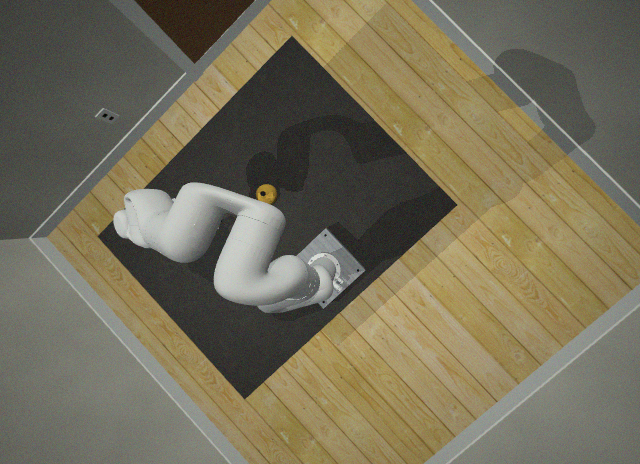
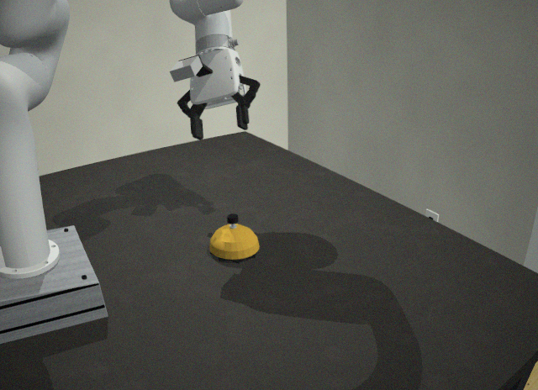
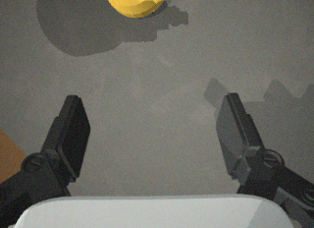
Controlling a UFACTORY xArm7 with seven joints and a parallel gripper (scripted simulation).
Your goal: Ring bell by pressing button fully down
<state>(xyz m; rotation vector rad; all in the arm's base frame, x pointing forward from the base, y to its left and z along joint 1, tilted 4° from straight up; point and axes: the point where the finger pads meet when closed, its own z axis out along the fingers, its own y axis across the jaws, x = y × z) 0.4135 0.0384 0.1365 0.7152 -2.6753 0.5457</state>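
- Hanging high in the upper middle of the exterior view, the hand [image 2: 219, 127] has its fingers [image 2: 197, 126] spread as wide as they go, with nothing between them.
- The bell [image 2: 234, 242], a yellow dome, stands upright on the dark bench [image 2: 391, 268] a little below the centre of that view, well apart from the hand and lower in the frame.
- Its small black button [image 2: 232, 218] sits on top and looks to be up; nothing touches it.
- In the wrist view only the lower part of the dome shows, cut off at the top edge, so the hand is not yet over the bell and the button itself is out of that view.
- In the top view the arm's elbow [image 1: 258, 221] covers part of the bell, so alignment cannot be checked from above.
- Risk: with the fingers this far apart, a descent centred on the button could straddle it, both fingers passing either side and landing on the dome instead.
- Risk: a finger arriving off-centre or at a slant would push sideways on an unfixed bell and slide or tip it beyond what is allowed.
- Risk: pressing too far after the button bottoms out could rock the dome.
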